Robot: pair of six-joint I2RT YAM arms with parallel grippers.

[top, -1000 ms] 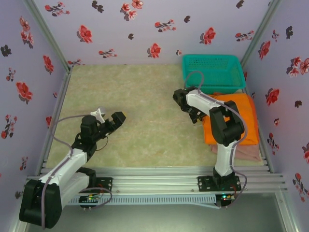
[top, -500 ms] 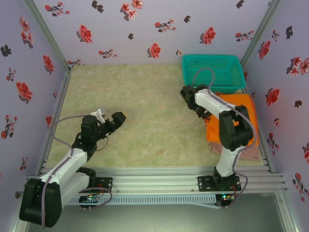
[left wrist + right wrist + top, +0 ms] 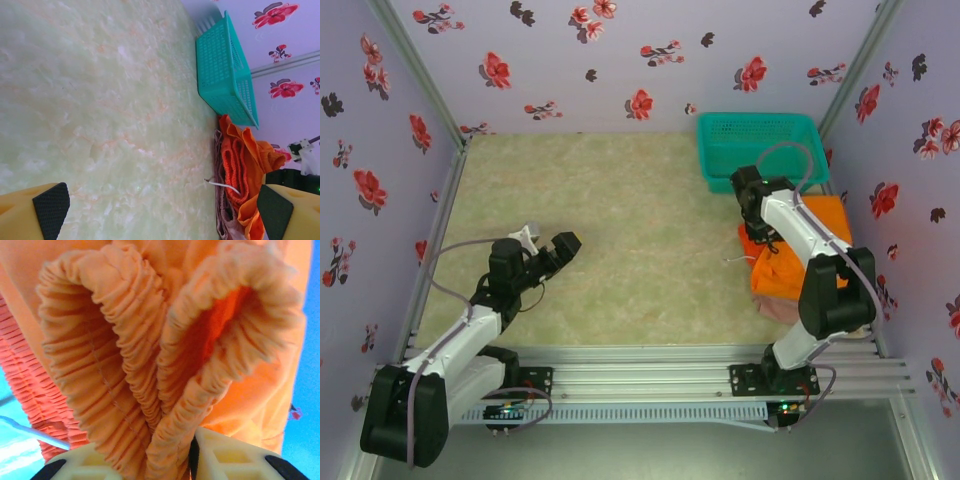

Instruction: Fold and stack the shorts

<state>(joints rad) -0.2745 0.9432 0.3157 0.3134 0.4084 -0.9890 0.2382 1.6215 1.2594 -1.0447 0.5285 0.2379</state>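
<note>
Orange shorts (image 3: 823,222) lie bunched on a stack at the right of the table, just in front of the basket. A white drawstring (image 3: 738,258) trails off their left edge. Pink-beige shorts (image 3: 782,308) peek out beneath the orange cloth. My right gripper (image 3: 763,240) sits at the stack's left edge. In the right wrist view its jaws (image 3: 165,460) are shut on the gathered waistband of the orange shorts (image 3: 150,365). My left gripper (image 3: 548,247) hovers open over bare table at the left, and its wrist view shows nothing between the pads (image 3: 50,205).
A teal mesh basket (image 3: 715,160) stands at the back right against the wall, also in the left wrist view (image 3: 220,75). Flowered walls close in the table on three sides. The green mat (image 3: 620,220) spreads between the two arms.
My right arm swung rightward to the stack and its jaws closed on the orange waistband, bunching the cloth. The left arm stayed still and open.
</note>
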